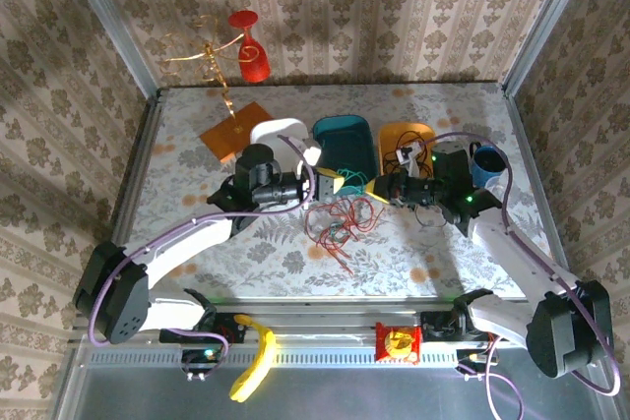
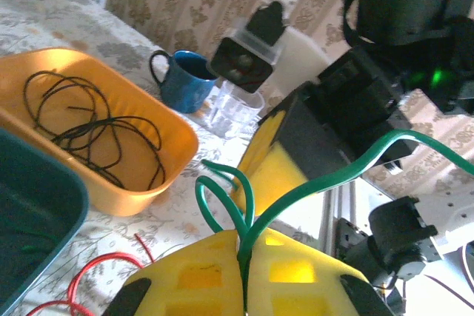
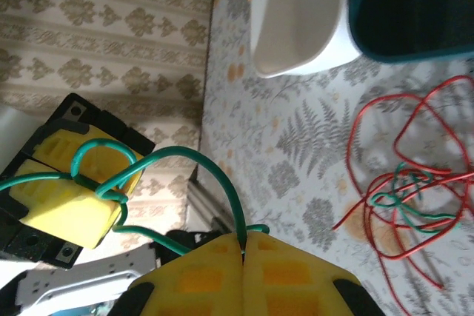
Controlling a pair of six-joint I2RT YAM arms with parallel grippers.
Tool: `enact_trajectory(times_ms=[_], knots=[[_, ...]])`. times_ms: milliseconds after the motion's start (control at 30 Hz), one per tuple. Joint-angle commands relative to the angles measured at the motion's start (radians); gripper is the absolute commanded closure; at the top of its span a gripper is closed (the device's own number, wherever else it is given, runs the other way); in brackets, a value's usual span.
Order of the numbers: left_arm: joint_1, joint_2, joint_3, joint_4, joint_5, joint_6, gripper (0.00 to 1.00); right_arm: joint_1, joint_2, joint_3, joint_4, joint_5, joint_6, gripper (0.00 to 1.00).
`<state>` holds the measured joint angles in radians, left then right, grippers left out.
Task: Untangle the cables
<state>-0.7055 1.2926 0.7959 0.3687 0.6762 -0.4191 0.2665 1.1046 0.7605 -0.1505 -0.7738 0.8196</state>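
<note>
Pinching the same green cable (image 2: pixel 326 179) from both sides, the two arms are meeting nose to nose over the middle of the worktop (image 1: pixel 266 253). The left claw (image 2: pixel 244 253) is sitting fully closed, its yellow pads squeezing the green strand right at the seam between them, and a couple of loops are poking up just above the grip. The right claw (image 3: pixel 243 246) is doing the same thing, clamped tight, with the green cable coming out of its pad seam and arching across to the other claw. So the stretch between them is hanging in the air, not lying flat. Down on the worktop, just below where the claws are meeting in the top view, the red cable (image 1: pixel 335 218) is sprawling in a loose, messy pile. From the right wrist camera, a bit of green is looking knotted into the middle of those red loops. The black cable (image 2: pixel 96 131) is lying coiled inside the orange bin (image 1: pixel 406 128), apart from the other two. The teal bin (image 1: pixel 340 122) is sitting between that one and a white bin (image 1: pixel 276 130), all three lined up behind the claws. A blue mug (image 1: pixel 485 164) is standing just right of the orange bin, and a banana (image 1: pixel 254 361) is lying on the rail at the near edge by the arm bases.
</note>
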Motion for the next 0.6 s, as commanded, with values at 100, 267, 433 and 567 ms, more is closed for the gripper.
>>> enact_trajectory(times_ms=[100, 267, 433, 567], knots=[[0.050, -0.043, -0.030, 0.036, -0.080, -0.057, 1.00, -0.013, -0.077, 0.073, -0.272, 0.380, -0.137, 1.00], [0.060, -0.035, -0.019, 0.014, -0.060, -0.060, 1.00, -0.013, -0.097, 0.104, -0.341, 0.485, -0.176, 1.00], [0.063, -0.038, -0.021, -0.029, -0.087, -0.060, 1.00, -0.013, -0.112, 0.147, -0.420, 0.616, -0.226, 1.00], [0.061, -0.045, -0.034, 0.010, -0.066, -0.073, 1.00, 0.007, -0.071, 0.156, -0.307, 0.354, -0.235, 0.74]])
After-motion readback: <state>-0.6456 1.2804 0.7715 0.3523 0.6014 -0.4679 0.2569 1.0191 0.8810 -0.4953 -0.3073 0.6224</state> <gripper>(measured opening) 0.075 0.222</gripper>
